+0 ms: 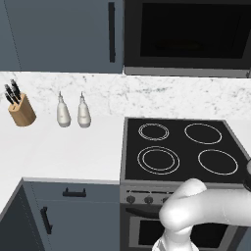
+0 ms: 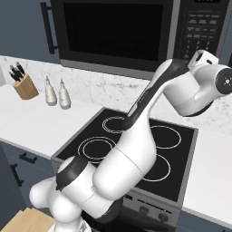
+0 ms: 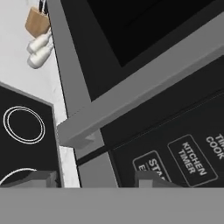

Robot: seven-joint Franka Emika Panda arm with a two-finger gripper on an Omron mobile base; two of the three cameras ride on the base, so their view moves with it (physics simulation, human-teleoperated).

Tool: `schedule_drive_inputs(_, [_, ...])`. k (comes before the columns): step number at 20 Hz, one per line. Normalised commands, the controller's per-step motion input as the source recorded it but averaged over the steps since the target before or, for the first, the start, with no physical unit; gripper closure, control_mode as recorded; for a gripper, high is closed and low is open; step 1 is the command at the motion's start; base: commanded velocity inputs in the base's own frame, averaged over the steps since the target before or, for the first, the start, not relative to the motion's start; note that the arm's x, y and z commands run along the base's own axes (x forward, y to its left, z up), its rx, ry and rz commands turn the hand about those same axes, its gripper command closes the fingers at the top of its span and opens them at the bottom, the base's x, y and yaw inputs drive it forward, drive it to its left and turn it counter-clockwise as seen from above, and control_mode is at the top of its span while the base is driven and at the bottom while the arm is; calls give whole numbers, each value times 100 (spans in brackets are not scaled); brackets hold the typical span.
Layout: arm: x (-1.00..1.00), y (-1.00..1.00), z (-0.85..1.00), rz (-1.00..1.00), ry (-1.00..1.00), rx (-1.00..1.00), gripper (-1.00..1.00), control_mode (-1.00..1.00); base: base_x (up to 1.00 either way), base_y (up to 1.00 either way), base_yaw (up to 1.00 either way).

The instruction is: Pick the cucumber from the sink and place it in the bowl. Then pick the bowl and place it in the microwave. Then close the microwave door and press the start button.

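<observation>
Marble backsplash: white with grey veining, running behind the counter and stove
Counter: plain white, meeting the stove's left edge
Stove: black glass top with four white-ringed burners, knobs along its grey front
Cabinets: slate blue with dark handles, drawers below the counter and a tall door left of the microwave
Knife block: light wood with dark handles, at the back of the counter on the left
Bottles: two white ones side by side, just right of the knife block
Microwave: black, grey trimmed, mounted above the stove
Microwave door: shut, dark glass window facing the room
Control panel: black, right of the door, buttons lettered in white
Gripper: raised close before the control panel, two grey fingertips standing apart at a middling gap, nothing between them; the right tip sits at the start button
</observation>
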Motion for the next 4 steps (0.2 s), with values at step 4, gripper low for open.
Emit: schedule_drive_inputs(4, [-22,0,-21,0,0,4,-100,-100,0,0,0])
